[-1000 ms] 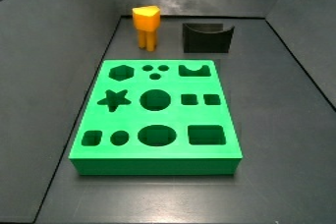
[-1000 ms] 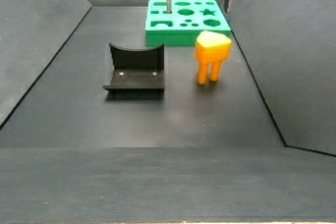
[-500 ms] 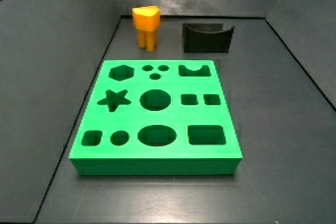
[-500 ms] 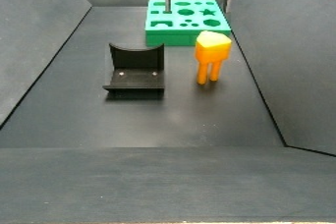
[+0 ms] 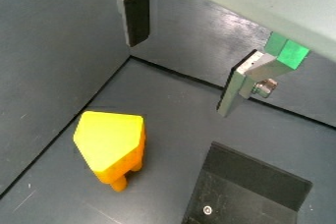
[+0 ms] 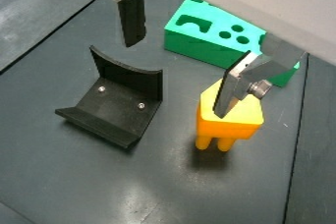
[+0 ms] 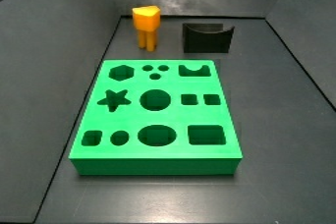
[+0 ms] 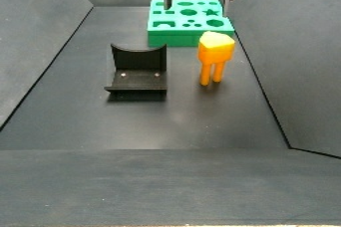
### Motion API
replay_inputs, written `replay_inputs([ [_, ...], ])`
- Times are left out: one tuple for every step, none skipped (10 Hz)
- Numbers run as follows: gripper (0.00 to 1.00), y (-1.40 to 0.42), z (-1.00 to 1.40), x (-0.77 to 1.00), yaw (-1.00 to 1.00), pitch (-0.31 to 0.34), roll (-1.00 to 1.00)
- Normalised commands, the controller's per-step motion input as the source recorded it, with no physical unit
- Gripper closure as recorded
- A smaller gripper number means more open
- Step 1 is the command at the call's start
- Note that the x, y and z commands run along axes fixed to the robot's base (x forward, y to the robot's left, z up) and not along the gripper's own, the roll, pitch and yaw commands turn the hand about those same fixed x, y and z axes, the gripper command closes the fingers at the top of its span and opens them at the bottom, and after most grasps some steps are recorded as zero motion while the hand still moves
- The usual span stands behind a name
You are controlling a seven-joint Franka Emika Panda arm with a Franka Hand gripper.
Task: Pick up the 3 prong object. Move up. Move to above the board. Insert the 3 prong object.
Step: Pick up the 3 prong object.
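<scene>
Orange 3 prong object [image 6: 230, 120] stood untouched; we held our gripper [image 6: 184, 49] spread above it, pick-up pending, descent seemingly needed next.

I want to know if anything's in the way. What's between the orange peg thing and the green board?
Nothing: bare dark floor separates the 3 prong object from the board in a side view. The open gripper hovers above, holding nothing.

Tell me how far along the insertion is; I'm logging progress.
Nothing looks done: the 3 prong object stands on the floor beside the fixture, unheld. In hand: the gripper hangs open above it, nothing between its fingers. Left: grasp, lift, carry to the board, insert; its holes are all empty.
</scene>
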Motion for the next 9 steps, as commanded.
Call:
replay_inputs([
  [0.00, 0.00, -0.04, 0.03, 0.05, 0.000, -0.02],
  [0.00, 0.00, -0.01, 0.08, 0.00, -0.009, -0.03],
  [0.00, 0.00, 0.00, 0.13, -0.05, 0.000, 0.00],
  [0.00, 0.00, -0.05, 0.00, 0.00, 0.000, 0.00],
  [0.00, 0.00, -0.14, 0.04, 0.28, 0.000, 0.00],
  [0.00, 0.00, -0.12, 0.00, 0.21, 0.000, 0.00],
  [0.00, -0.01, -0.10, 0.02, 0.12, 0.000, -0.01],
  [0.00, 0.00, -0.04, 0.00, 0.01, -0.010, -0.01],
  [0.00, 0.00, -0.13, 0.00, 0.33, 0.000, 0.03],
])
